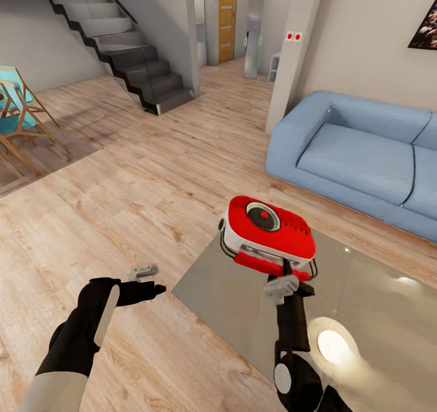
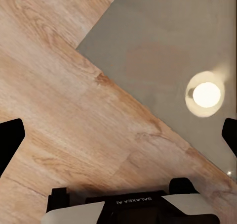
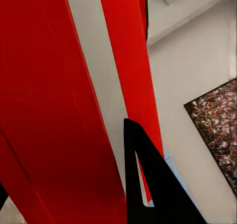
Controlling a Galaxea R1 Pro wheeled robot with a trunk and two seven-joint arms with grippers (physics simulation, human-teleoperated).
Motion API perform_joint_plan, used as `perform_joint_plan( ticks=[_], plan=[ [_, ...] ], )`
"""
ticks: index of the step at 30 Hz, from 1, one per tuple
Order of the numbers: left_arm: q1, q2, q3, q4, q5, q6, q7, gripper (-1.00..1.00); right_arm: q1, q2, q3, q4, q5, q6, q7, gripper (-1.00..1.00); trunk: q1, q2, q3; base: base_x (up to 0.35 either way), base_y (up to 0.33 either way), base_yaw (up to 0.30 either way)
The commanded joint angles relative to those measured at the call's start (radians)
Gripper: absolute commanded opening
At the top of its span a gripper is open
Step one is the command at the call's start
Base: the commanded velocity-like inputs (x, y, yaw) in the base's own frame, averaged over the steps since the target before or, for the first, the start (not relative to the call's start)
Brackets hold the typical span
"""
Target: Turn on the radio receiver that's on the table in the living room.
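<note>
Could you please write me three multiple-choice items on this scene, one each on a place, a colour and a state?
1. Where is the radio receiver?
A. On the sofa
B. At the far left corner of the table, by the right gripper
C. On the stairs

2. What colour is the sofa?
A. Light blue
B. Green
C. Black

3. How does the left gripper stand?
A. Shut on the radio
B. Shut on a chair leg
C. Open and holding nothing

Answers:
1. B: the head view shows the red radio over the table corner, with the right gripper directly against its near edge.
2. A: the sofa's cushions and arm are pale blue in the head view.
3. C: the left wrist view shows the fingers wide apart, with bare floor and table top between them.
</note>
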State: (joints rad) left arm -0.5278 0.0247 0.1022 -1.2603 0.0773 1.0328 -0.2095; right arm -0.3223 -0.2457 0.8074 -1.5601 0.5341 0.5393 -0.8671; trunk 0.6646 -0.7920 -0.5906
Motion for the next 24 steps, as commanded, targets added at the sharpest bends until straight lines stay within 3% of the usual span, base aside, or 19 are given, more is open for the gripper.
perform_joint_plan(
  ticks=[1,5,8,13,14,19,21,24],
  plan=[
    [-0.007,0.0,0.0,-0.001,0.0,0.005,0.0,1.0,0.004,-0.009,0.041,0.014,-0.007,-0.012,-0.069,-1.0,0.0,0.0,0.0,0.0,0.0,0.0],
    [-0.02,0.003,-0.001,-0.013,0.001,0.011,-0.003,1.0,0.008,-0.02,0.106,0.117,-0.007,-0.091,-0.2,-1.0,0.0,0.0,0.0,0.0,0.0,0.0],
    [-0.023,0.006,-0.001,-0.028,0.001,0.012,-0.031,1.0,0.009,-0.017,0.122,0.228,-0.006,-0.146,-0.238,-1.0,0.0,0.0,0.0,0.0,0.0,0.0],
    [-0.025,0.008,-0.001,-0.081,0.001,0.014,-0.147,1.0,0.009,-0.004,0.135,0.422,0.021,-0.217,-0.29,-1.0,0.0,0.0,0.0,0.0,0.0,0.0],
    [-0.025,0.005,-0.001,-0.114,0.001,0.014,-0.195,1.0,0.009,0.013,0.137,0.488,0.038,-0.247,-0.309,-1.0,0.0,0.0,0.0,0.0,0.0,0.0],
    [-0.026,-0.008,0.0,-0.198,0.013,0.014,-0.254,1.0,0.009,0.072,0.139,0.622,0.078,-0.29,-0.331,-1.0,0.0,0.0,0.0,0.0,0.0,0.0],
    [-0.026,-0.017,0.0,-0.222,0.036,0.014,-0.268,1.0,0.009,0.098,0.139,0.677,0.096,-0.296,-0.338,-1.0,0.0,0.0,0.0,0.0,0.0,0.0],
    [-0.027,-0.022,-0.001,-0.244,0.106,0.014,-0.28,1.0,0.009,0.134,0.138,0.737,0.124,-0.301,-0.371,-1.0,0.0,0.0,0.0,0.0,0.0,0.0]
  ],
)
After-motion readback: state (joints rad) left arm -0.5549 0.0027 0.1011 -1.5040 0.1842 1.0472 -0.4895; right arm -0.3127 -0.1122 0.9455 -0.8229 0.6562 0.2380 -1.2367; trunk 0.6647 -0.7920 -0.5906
